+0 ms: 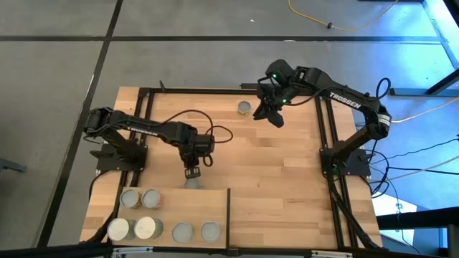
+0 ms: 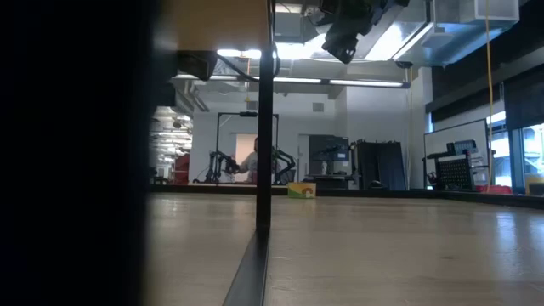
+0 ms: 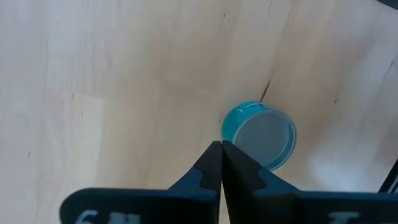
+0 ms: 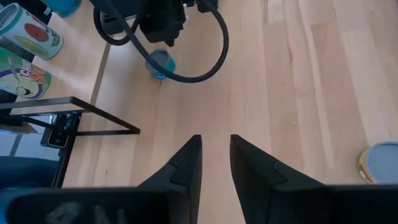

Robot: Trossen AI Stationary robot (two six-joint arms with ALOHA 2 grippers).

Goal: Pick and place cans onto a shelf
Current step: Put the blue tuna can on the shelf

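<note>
Jaws pressed together and empty, the left gripper (image 3: 221, 163) hovers above a teal-sided can (image 3: 259, 135) standing on the planked tabletop (image 1: 280, 172), just short of the shelf (image 1: 172, 208); its wrist view shows the miss. Right gripper (image 4: 215, 155), fingers slightly parted, hangs raised near the far can (image 1: 244, 108).

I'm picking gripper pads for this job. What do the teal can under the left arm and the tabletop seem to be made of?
Teal can: probably metal, judging by its dull silver-grey lid and glossy teal painted or labelled side. Tabletop: wood, apparently butcher-block, with pale glued planks, visible grain and a smooth, lightly sealed look.
</note>
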